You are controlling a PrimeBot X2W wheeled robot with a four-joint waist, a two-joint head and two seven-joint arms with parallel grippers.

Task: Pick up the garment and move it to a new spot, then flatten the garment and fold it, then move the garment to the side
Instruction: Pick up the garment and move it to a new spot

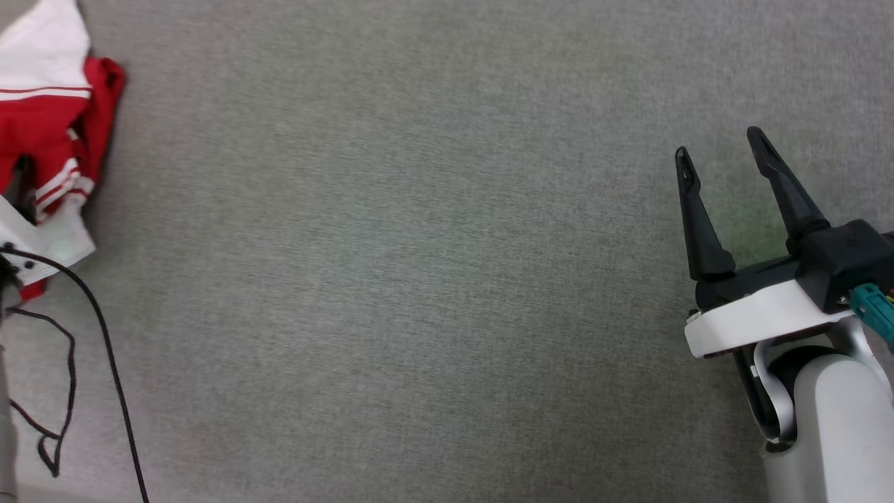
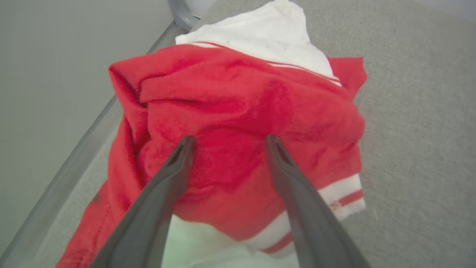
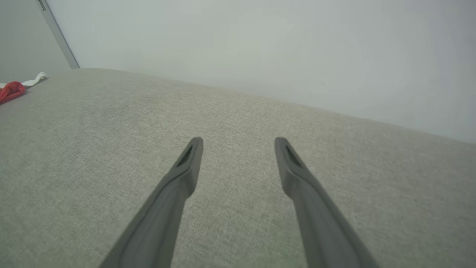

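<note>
The garment [image 1: 49, 133], red with white sleeves and striped trim, lies crumpled at the far left of the grey cloth surface. In the left wrist view the garment [image 2: 230, 96] bulges up close in front of my left gripper [image 2: 227, 143]. That gripper is open, its tips right at a red fold, with red cloth showing between the two fingers but not pinched. My right gripper [image 1: 723, 150] hovers open and empty over bare surface at the right, far from the shirt. From the right wrist my right gripper [image 3: 238, 143] points across the surface, with the garment [image 3: 11, 91] small at the far left.
Black cables [image 1: 105, 349] loop down the lower left by my left arm. A grey wall with a metal strip [image 2: 74, 156] runs just left of the garment. A pale wall [image 3: 260, 48] bounds the surface's far edge. Wide grey surface [image 1: 419, 279] lies between the arms.
</note>
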